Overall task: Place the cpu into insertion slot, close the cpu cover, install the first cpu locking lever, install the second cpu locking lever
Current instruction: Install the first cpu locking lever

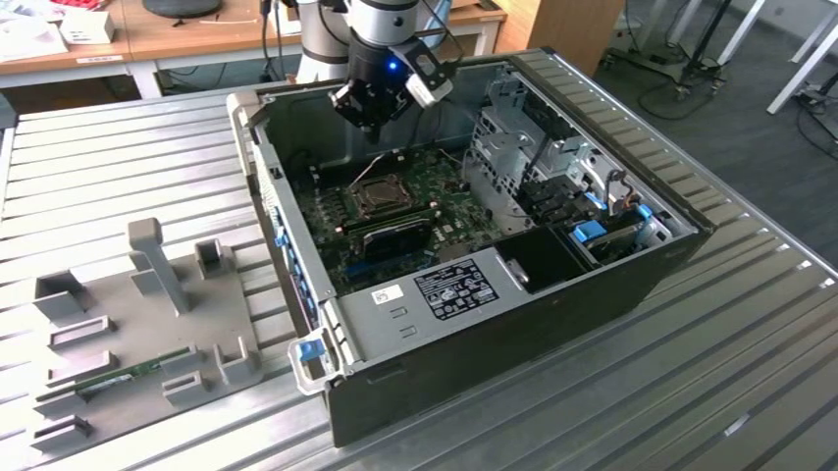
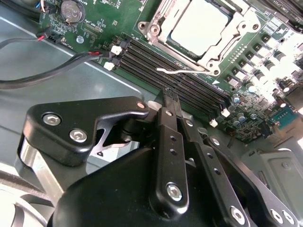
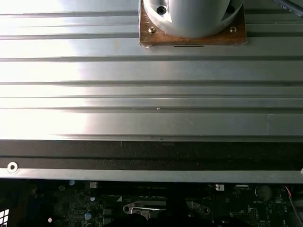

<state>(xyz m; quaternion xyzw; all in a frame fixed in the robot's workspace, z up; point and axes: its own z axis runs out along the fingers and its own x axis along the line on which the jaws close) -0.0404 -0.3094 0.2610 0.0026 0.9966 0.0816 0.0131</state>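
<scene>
Second wrist view: cpu [image 2: 199,26] flat, face up inside the cover [image 2: 162,34], edges along the memory slots [image 2: 158,62]. Exterior view: gripper [image 1: 368,120] clenched, empty, above the case [image 1: 524,334]

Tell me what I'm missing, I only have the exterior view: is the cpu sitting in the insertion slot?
Observer: Yes. In the second wrist view the cpu lies flat, silvery face up, inside the insertion slot.
Operator: Is anything closed over it?
Observer: It looks so. The cpu cover lies flat and frames the chip.
Operator: What about latching?
Observer: Not yet. A thin silvery lever stands up from the slot's corner, out over the memory slots, and is not hooked down.
</scene>
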